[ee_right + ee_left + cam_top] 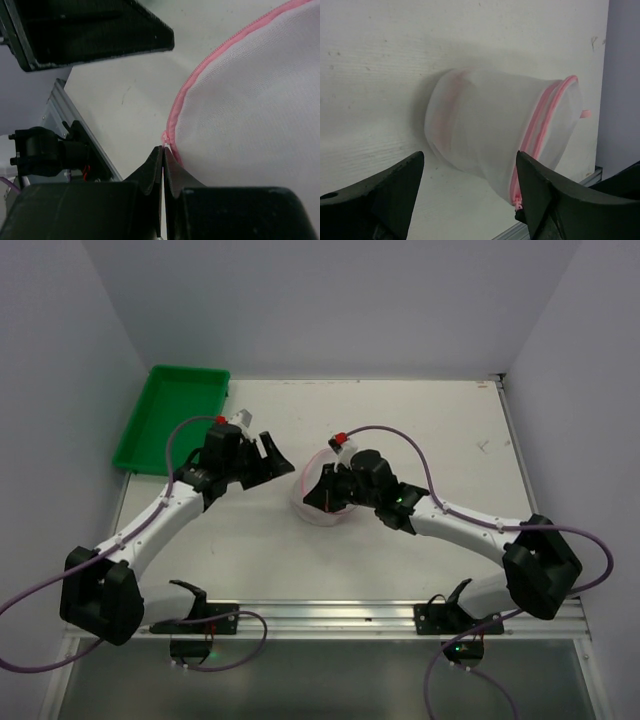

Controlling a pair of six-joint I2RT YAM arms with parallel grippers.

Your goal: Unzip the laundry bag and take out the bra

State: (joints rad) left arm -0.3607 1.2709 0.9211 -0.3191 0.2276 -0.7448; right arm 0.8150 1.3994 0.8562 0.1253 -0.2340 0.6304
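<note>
The laundry bag (318, 502) is a small round drum of white mesh with pink zip trim, lying mid-table. In the left wrist view the laundry bag (490, 130) lies on its side, its pink rim to the right. My right gripper (163, 150) is shut on the pink zip pull (165, 136) at the bag's (250, 100) rim; it shows from above (328, 502). My left gripper (270, 455) is open and empty, a short way left of the bag. In its own view, the left gripper (470, 172) faces the bag's side. The bra does not show.
A green tray (175, 415) stands at the table's far left corner. The metal rail (330, 615) runs along the near edge by the arm bases. Grey walls close the left, right and back.
</note>
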